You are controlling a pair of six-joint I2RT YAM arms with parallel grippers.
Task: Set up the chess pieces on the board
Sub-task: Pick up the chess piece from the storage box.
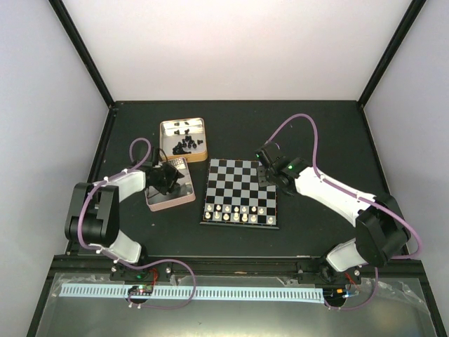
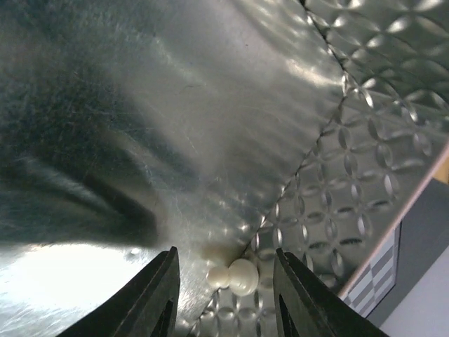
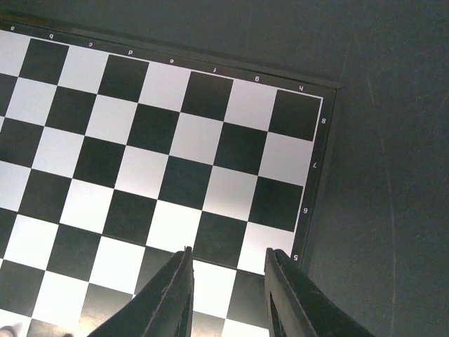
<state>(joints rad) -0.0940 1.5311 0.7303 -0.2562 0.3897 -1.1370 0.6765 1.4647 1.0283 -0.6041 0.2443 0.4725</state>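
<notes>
Two rose-coloured metal tins with rounded corners lie at the left of the black table (image 1: 316, 133), the far tin (image 1: 162, 137) just behind the near tin (image 1: 172, 205). The near one is shiny silver inside, partly with an embossed pattern.

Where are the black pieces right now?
Top view: the black pieces lie heaped in the far tin, left of the board, beyond the left gripper.

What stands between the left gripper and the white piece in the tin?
Nothing visible. The left gripper is open, and the white piece lies in the tin between its fingers, with a gap of bare metal on each side.
</notes>
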